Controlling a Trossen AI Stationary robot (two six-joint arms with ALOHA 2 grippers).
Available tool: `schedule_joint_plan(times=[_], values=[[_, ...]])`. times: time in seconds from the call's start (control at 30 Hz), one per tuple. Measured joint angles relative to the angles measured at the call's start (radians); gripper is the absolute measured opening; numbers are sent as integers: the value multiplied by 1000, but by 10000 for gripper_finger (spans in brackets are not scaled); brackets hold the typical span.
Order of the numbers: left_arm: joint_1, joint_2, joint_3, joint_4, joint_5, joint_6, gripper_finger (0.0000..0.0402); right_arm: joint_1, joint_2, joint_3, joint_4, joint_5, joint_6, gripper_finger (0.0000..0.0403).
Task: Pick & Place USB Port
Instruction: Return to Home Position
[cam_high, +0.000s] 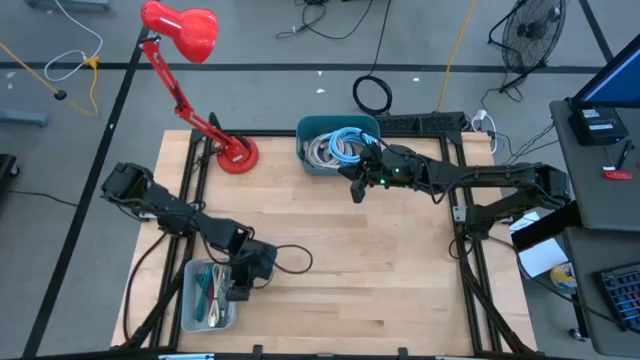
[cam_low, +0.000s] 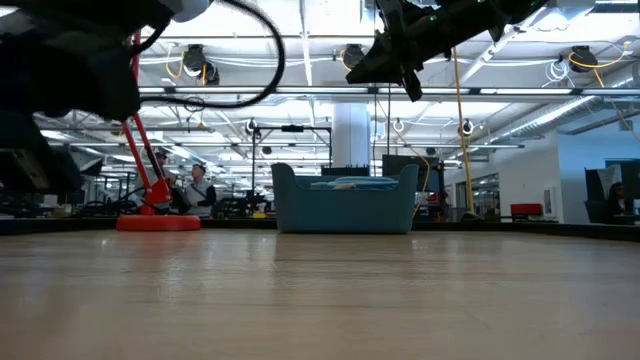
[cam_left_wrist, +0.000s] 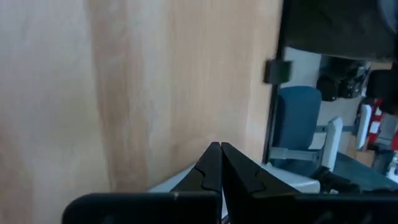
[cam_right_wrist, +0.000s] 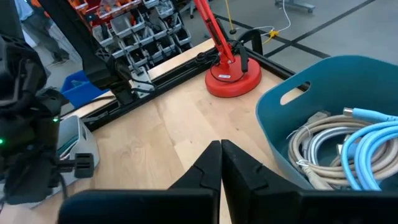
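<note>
Light blue cable (cam_right_wrist: 367, 140) and light gray cable (cam_right_wrist: 311, 149): coiled together in blue bin (cam_right_wrist: 323, 71), so no single long axis. Position: just beside and below right gripper (cam_right_wrist: 220, 144), off one flank, apart from the fingers. Right jaws: pressed together, empty. Left gripper (cam_left_wrist: 220, 146): well apart, at edge of gray bin (cam_high: 187, 300), jaws also closed tight, empty. Judgement: right arm is nearer, and its withdrawal need only clear the bin rim.
</note>
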Motion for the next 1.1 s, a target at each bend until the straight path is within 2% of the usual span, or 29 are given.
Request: schedule_joint_plan(times=[1.1], values=[[-186,-1,-12,-8,71,-168,0,-11,-75,-1,-7,30,-37,0]])
